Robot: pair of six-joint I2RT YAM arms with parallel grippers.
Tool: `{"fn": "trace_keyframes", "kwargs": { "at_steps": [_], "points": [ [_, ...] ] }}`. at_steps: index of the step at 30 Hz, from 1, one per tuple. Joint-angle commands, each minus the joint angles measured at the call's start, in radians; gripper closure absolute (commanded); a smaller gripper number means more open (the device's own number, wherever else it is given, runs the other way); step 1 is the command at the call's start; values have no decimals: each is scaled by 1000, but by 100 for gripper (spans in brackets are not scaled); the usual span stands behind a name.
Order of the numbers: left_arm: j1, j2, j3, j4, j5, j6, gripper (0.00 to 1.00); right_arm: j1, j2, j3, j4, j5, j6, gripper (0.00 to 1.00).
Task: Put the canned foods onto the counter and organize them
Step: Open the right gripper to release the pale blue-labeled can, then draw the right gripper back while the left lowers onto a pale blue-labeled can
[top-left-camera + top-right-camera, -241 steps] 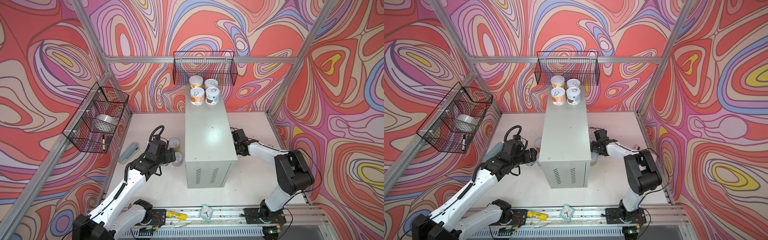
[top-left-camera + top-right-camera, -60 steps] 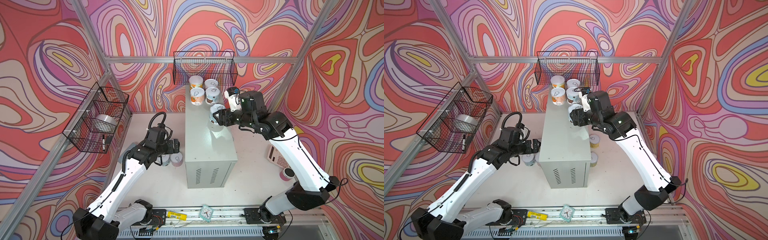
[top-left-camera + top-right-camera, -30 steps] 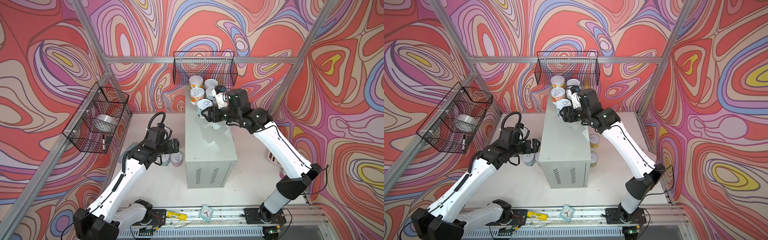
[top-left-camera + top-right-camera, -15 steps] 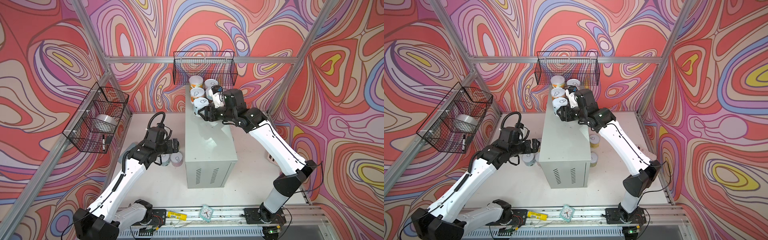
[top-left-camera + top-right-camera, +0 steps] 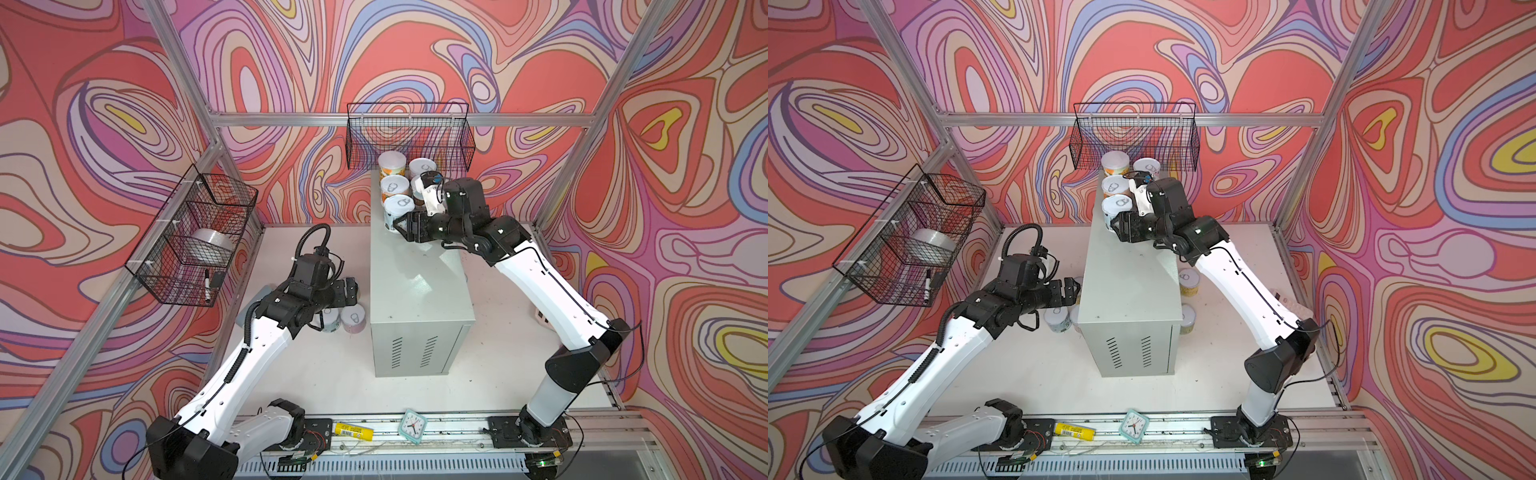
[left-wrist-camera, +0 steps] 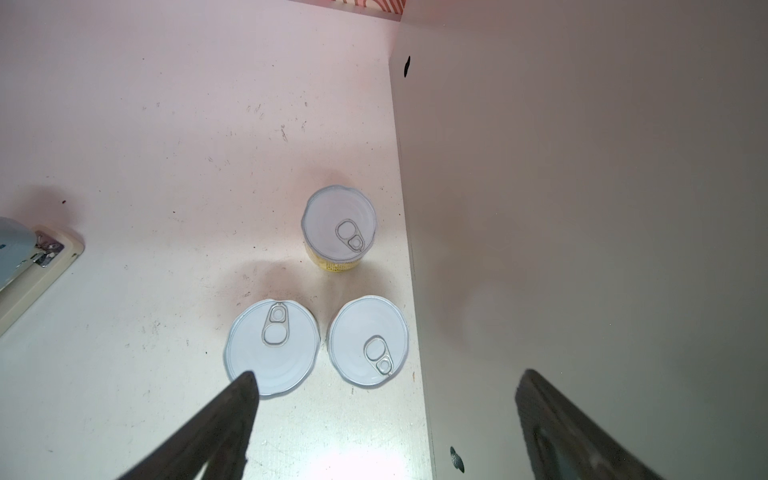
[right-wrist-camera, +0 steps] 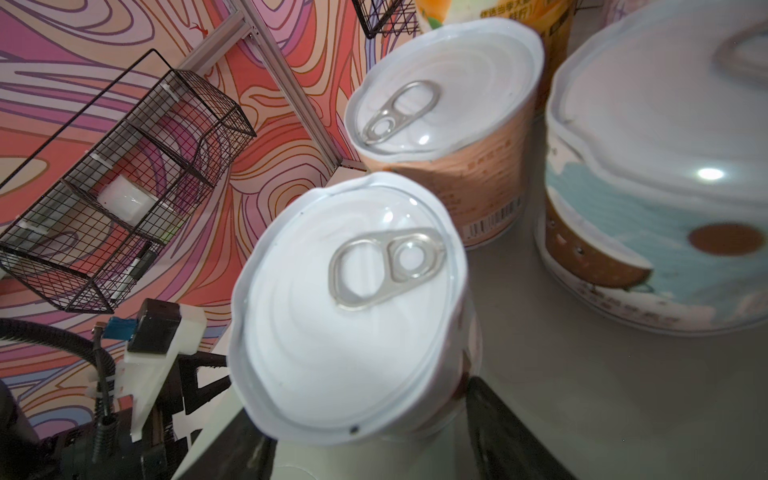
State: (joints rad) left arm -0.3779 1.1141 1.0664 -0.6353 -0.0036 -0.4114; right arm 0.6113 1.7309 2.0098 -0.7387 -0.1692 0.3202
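counter (image 5: 419, 282) cans (image 5: 395, 187): five
tabletop (image 5: 324, 374) cans (image 6: 272, 347): three left, two right
right gripper (image 5: 400, 224): hugging the front can (image 5: 398, 203)
left gripper (image 5: 351, 287): wide, empty

Right gripper (image 5: 401, 225) clasps a can (image 5: 398, 207) on the counter's (image 5: 415, 291) far end; four more (image 5: 392, 164) stand behind. Left gripper (image 5: 353, 289) hangs above three tabletop cans (image 5: 354, 321).

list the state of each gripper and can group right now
right gripper, shut on gripped can
gripped can, upright, at the far end of the counter
four placed cans, upright on the counter
left gripper, open, empty, above three table cans
three table cans, upright, beside the counter
two right-side cans, upright on the table
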Motion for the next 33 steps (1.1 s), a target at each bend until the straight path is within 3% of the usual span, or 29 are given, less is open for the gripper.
{"fn": "trace_keyframes", "kwargs": {
  "at_steps": [1, 14, 23, 28, 33],
  "points": [
    [8, 3, -13, 13, -5, 5, 3, 8, 13, -8, 15, 43, 8, 27],
    [9, 9, -4, 5, -12, 5, 2, 7, 11, 11, 7, 18, 13, 27],
    [9, -20, -61, 38, -35, -34, 2, 8, -250, -200, 21, 9, 13, 26],
    [9, -14, -73, 38, -29, -50, 3, 7, -450, -370, 27, 124, 40, 25],
    [3, -7, -60, -5, -42, -55, 3, 5, -585, -464, -84, 346, 51, 20]
  ]
}}
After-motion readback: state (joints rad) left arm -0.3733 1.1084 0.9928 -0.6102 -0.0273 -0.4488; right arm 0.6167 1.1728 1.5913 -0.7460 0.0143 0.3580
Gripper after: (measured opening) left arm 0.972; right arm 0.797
